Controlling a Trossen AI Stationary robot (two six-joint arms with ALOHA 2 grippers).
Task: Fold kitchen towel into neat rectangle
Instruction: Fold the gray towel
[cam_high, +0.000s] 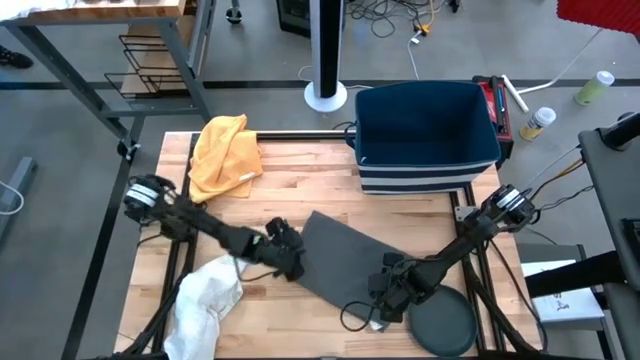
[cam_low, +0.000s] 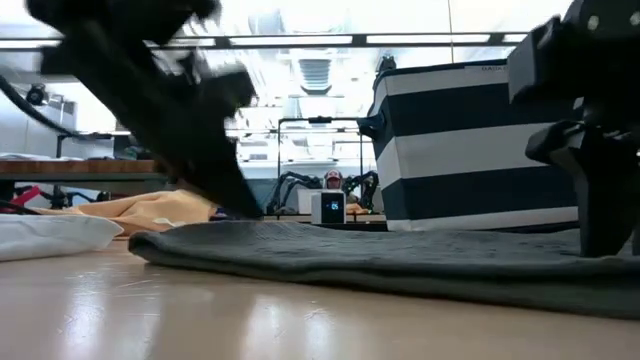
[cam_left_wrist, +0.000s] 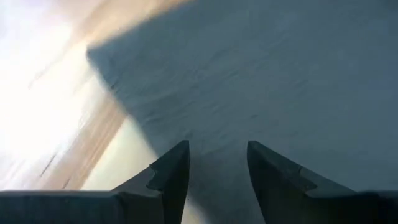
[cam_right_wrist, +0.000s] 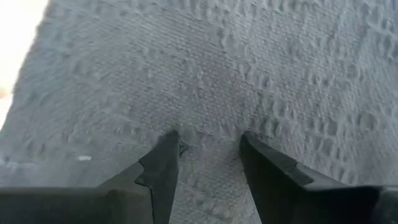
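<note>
Grey towel (cam_high: 345, 262) flat | left gripper (cam_high: 287, 255) at its 9 o'clock edge, fingers spread | right gripper (cam_high: 388, 292) at 5 o'clock, fingers spread

**A robotics lab, from where I sit**

I see a pale butcher-block wooden table (cam_high: 300, 180) bolted into a black metal frame (cam_high: 120, 150) on a grey concrete floor (cam_high: 60, 130). Loose cables (cam_high: 400, 20) trail across it. Beyond the table, long ceiling strip lights (cam_low: 300, 40) and another small dark robot arm (cam_low: 300, 185) stand in the room.
</note>
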